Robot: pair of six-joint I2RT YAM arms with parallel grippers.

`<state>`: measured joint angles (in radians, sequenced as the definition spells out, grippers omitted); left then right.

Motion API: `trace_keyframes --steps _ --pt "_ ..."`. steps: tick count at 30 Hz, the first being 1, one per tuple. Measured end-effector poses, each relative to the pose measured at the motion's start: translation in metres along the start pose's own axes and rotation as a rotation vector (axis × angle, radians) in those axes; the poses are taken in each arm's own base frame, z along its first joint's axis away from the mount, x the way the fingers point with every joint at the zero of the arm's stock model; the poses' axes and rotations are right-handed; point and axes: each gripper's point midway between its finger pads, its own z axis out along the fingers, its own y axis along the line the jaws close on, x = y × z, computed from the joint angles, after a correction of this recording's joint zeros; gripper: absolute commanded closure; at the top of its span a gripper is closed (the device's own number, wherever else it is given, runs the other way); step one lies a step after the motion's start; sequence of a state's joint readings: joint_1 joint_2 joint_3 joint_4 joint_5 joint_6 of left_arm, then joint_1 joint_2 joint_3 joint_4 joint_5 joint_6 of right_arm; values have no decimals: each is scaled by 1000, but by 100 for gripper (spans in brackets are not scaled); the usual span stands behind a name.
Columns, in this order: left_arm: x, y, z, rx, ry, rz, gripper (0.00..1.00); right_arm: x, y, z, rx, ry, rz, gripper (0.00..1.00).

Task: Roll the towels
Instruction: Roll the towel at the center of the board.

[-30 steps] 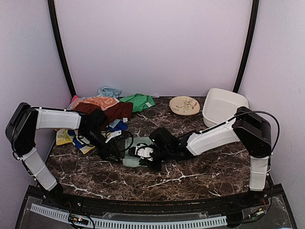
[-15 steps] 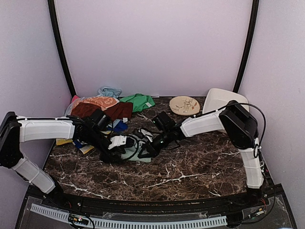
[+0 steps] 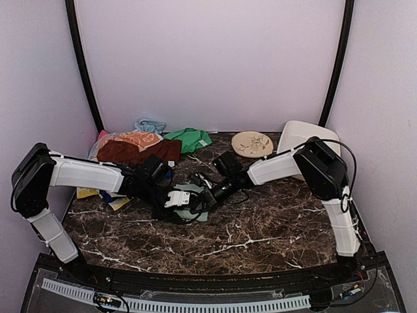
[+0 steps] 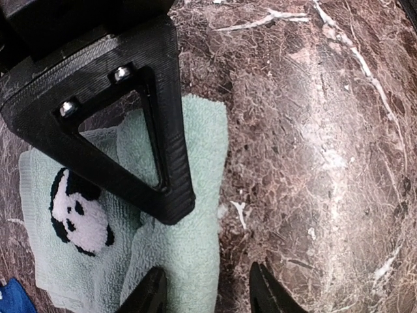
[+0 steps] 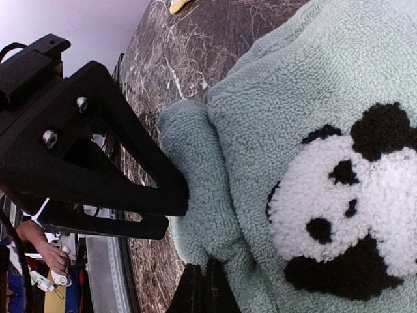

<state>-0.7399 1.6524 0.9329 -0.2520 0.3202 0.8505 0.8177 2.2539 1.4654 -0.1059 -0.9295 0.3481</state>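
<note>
Reaching in low from both sides over the dark veined marble tabletop (image 3: 273, 228), forearms nearly level, wrists meeting at the centre. On the left, bent sharply at an elbow near the wall; on the right, folded back at a raised elbow beside the white plastic tub (image 3: 306, 140).

Between them, flat on the marble, the pale mint-green terry towel (image 4: 202, 150), one edge turned over into a thick fold. Stitched on it, a black-and-white panda face (image 5: 352, 195); elsewhere, a small white tag on the bright green towel (image 3: 189, 139), too small to read.

Poised over the fold with the left gripper (image 4: 189, 251), fingers parted and nothing clamped. Pinching the same fold with the right gripper (image 5: 192, 241), fingers closed in on the pile.

Heaped at the back left, the dark maroon-brown towel (image 3: 140, 151) among other cloths.
</note>
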Motion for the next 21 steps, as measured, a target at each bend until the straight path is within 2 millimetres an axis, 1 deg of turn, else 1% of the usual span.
trace_keyframes --steps 10,14,16,18,19,20,21 --pt "-1 3 7 -36 28 43 53 -2 0 0 -31 12 71 96" --pt "5 9 18 -57 55 55 55 -2 0 0 -31 10 84 93" --pt "7 11 22 -66 62 62 62 -3 0 -1 -31 7 87 91" --pt "7 16 24 -81 66 69 80 -4 -1 -2 -32 4 90 88" --pt "6 18 25 -88 67 69 92 -4 -1 -2 -34 3 92 86" --pt "6 20 26 -93 68 71 99 -5 0 -3 -35 2 95 84" --pt "6 21 26 -94 69 70 100 -5 0 -3 -35 0 99 82"
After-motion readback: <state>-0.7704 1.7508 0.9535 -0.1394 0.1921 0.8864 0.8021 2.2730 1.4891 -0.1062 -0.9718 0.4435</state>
